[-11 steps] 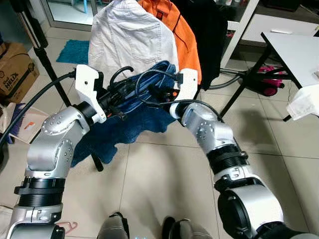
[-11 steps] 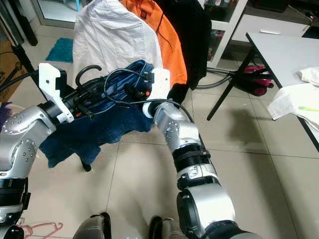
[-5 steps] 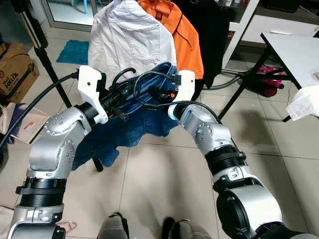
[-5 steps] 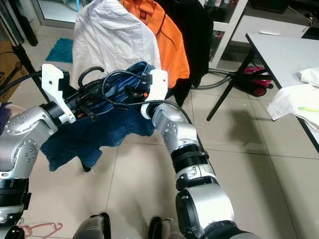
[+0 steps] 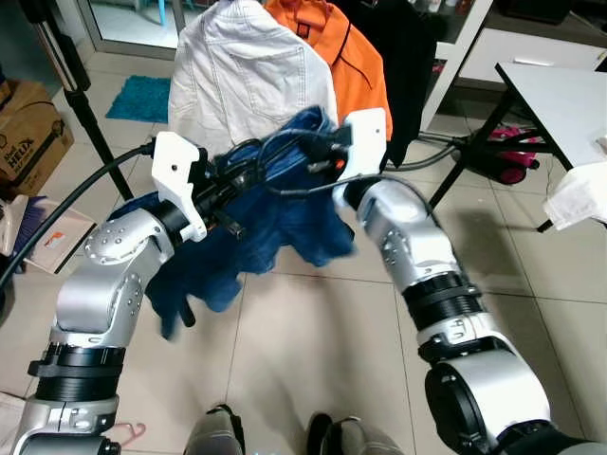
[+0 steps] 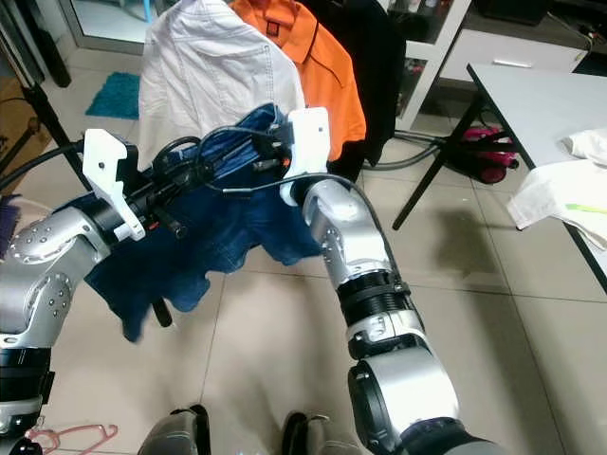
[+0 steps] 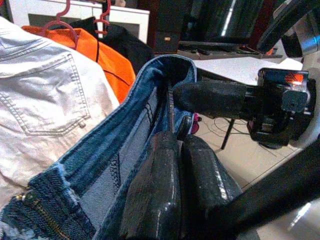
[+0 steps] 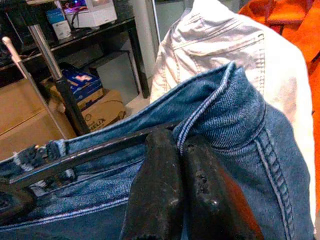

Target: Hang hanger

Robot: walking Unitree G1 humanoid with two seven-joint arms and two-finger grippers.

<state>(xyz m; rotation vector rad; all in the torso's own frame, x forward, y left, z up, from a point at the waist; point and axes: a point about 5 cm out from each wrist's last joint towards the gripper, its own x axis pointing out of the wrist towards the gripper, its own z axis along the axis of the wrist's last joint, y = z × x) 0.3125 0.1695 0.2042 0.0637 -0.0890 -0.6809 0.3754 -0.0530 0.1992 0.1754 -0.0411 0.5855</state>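
The black hanger (image 8: 95,149), with blue denim jeans (image 5: 256,227) draped over it, is held in the air between the two arms, in front of and a little below the white denim garment (image 5: 248,76) that already hangs on the clothes rack. Its bar runs roughly level from the robot's left to its right, the right end somewhat higher and nearer the white garment, and the jeans hang down from it toward the tiled floor (image 5: 313,332). The hook cannot be made out clearly among the cables and cloth. The left pincer (image 7: 175,195) has its two black fingers pressed together on the hanger alone; the right pincer (image 8: 175,190) pinches only the waistband of the jeans at the other end. As a judgement, the task is partway done: the loaded hanger is lifted and carried close to the rack, but it is not yet on the rail, and the raising, hooking and letting go remain. Just beyond the white garment hang an orange shirt (image 5: 356,71) and a black garment (image 5: 403,57); well off to the right of them stands a white surface (image 5: 560,90), and to their left a cardboard box (image 5: 33,142) sits on the floor.
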